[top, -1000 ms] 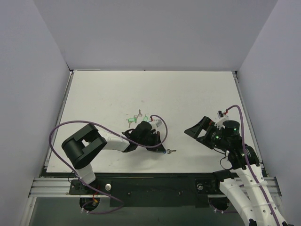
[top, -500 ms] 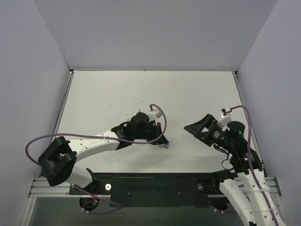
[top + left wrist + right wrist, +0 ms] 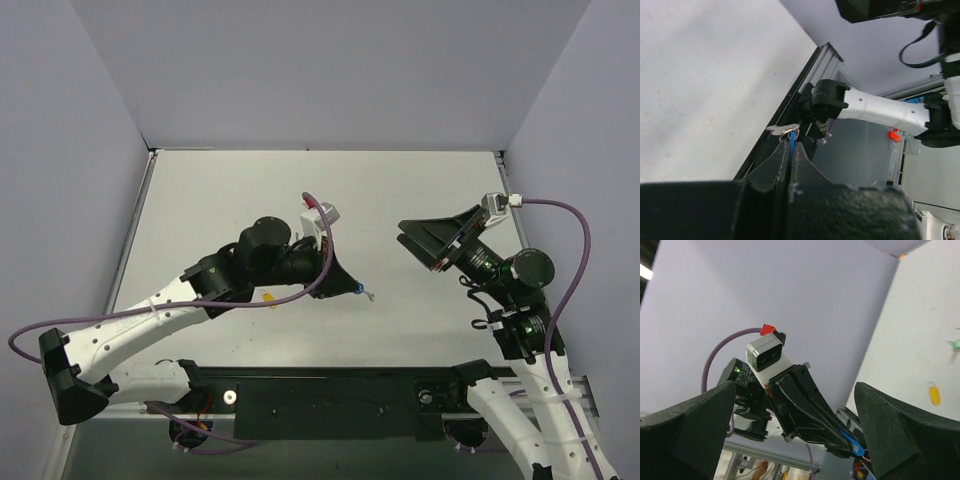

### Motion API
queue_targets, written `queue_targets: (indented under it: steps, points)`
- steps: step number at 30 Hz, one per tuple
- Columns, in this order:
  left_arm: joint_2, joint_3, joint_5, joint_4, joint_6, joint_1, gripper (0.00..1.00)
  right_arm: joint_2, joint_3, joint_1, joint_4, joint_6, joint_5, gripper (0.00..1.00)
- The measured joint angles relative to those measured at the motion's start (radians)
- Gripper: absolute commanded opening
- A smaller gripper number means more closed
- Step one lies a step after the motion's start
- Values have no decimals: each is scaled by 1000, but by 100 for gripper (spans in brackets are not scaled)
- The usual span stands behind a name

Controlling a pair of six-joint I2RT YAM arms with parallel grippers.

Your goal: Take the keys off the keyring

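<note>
My left gripper (image 3: 355, 287) is raised off the table (image 3: 200, 200) and is shut on the blue tag of the keyring (image 3: 790, 142), gripping it edge-on. The thin ring (image 3: 792, 132) and a small silver key (image 3: 779, 129) hang just past its tips; from the top view the key (image 3: 368, 294) shows right of them. My right gripper (image 3: 421, 245) is lifted too, open wide and apart from the tag, facing it. In the right wrist view the left gripper (image 3: 852, 447) with the blue tag (image 3: 854, 445) appears between my open fingers (image 3: 690, 425).
A yellow tag (image 3: 267, 296) lies on the table under the left arm, also seen in the right wrist view (image 3: 934, 394) with a blurred green tag (image 3: 955, 344) beyond it. The black rail (image 3: 330, 390) runs along the near edge, and grey walls (image 3: 330, 70) enclose the table.
The left arm has lifted off the table with the blue tag and key. The right gripper has risen and turned toward it, staying open.
</note>
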Motion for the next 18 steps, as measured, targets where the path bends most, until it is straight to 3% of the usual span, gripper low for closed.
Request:
queue_targets:
  steps: [8,18]
  points:
    - [-123,62,16,-14,-33,0,0,50,40,104,224,143,44,98]
    - [-192,82,68,46,-100,0,0,153,46,426,332,138,161,96]
